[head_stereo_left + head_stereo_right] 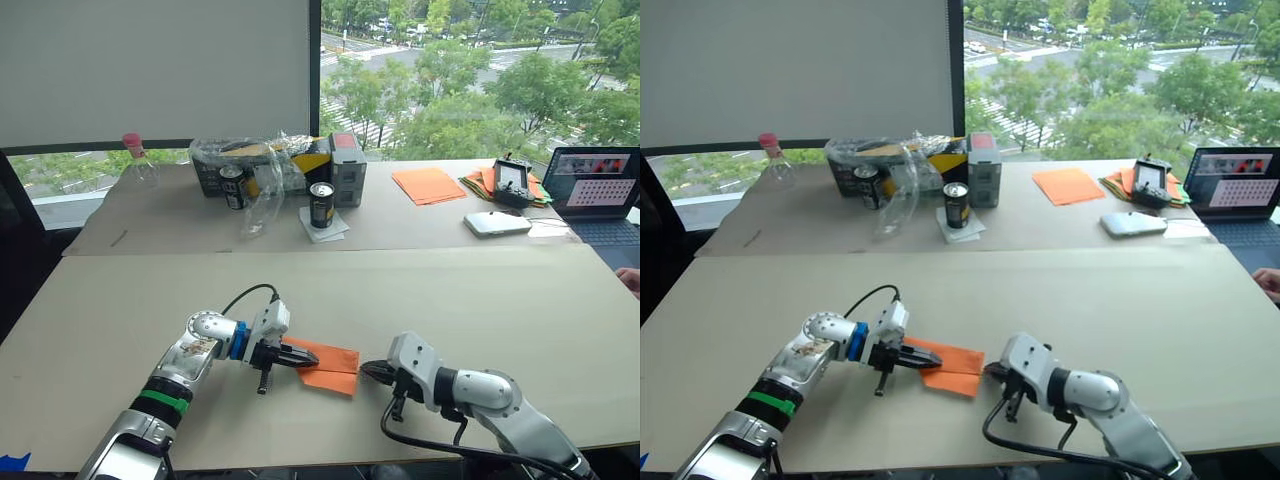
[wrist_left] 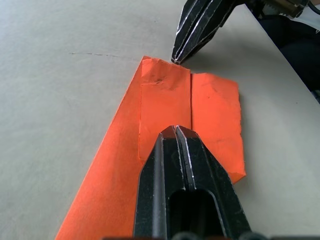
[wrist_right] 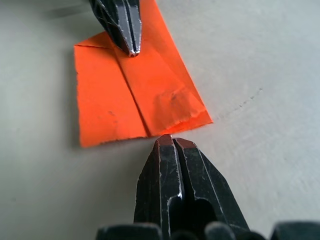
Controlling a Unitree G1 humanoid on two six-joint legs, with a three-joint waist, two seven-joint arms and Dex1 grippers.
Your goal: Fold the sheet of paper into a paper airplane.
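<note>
We saw the left gripper [image 2: 175,131] with its two black fingers pressed together, holding nothing, its tip resting on top of the sheet of paper [image 2: 165,107] near the middle crease. The right gripper [image 3: 171,140] was likewise closed and empty, its tip just at the paper's short ragged edge, opposite the left one, so the sheet lay between the two tips on the table [image 1: 480,300]. The paper was bright orange, folded into layers, with flaps meeting along a centre line, one crumpled corner, and a long slanted edge running back under the left gripper. We could read no writing on it. Well beyond the grippers, on the far table, stood two dark cans [image 1: 321,204], a grey box [image 1: 348,168], a plastic-wrapped package [image 1: 250,160], a neat orange stack [image 1: 428,185], a mixed orange-and-green pile [image 1: 478,183] and a laptop [image 1: 597,190]; their labels were too small to read.
</note>
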